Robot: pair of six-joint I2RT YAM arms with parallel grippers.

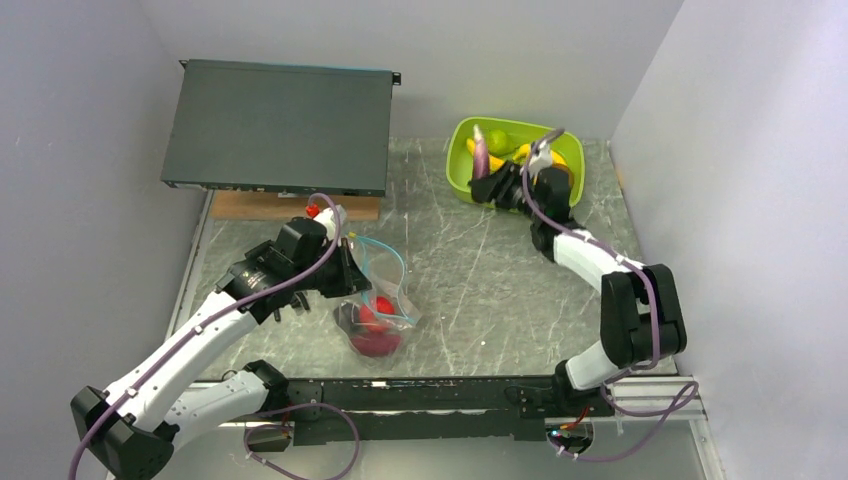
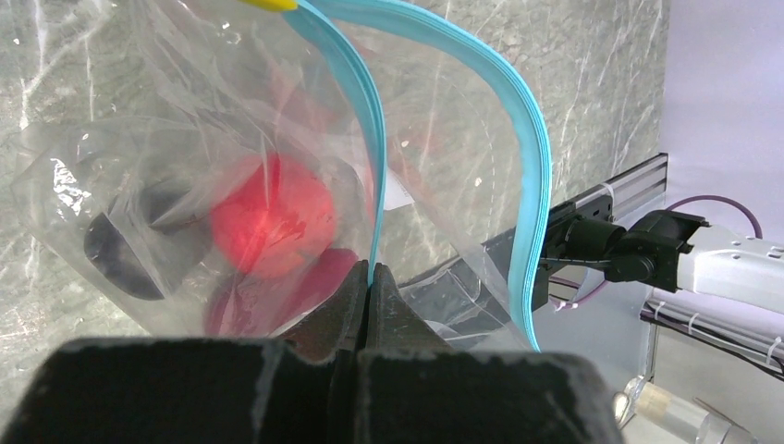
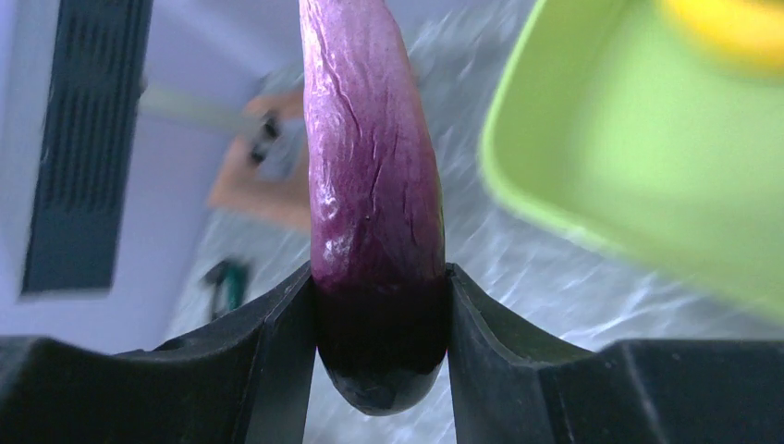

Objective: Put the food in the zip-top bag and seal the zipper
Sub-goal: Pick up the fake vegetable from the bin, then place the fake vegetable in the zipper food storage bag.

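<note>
Bag first: small crinkly clear zip-top bag [image 1: 388, 300] sits near-left on the grey marbled counter [image 1: 490, 290], round red toy apple [image 2: 268, 217] inside. Left hand [image 2: 368, 277] is pinched shut on its teal-blue zipper strip [image 2: 534, 185], mouth gaping (towards far-right, I think). Further back, right hand [image 3: 381, 305] clamps the wrinkled purple toy eggplant [image 3: 374, 166] by one end at the lime-green plastic tub [image 1: 462, 170] rim, long axis straight out past the fingers. Bag lies left of and nearer than that hand.

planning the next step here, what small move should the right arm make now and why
Probably carry the eggplant leftward toward the zip-top bag. The right gripper clamps it, raised by the green tub. The left gripper pinches the zipper edge, holding the mouth open, with red food inside.
</note>
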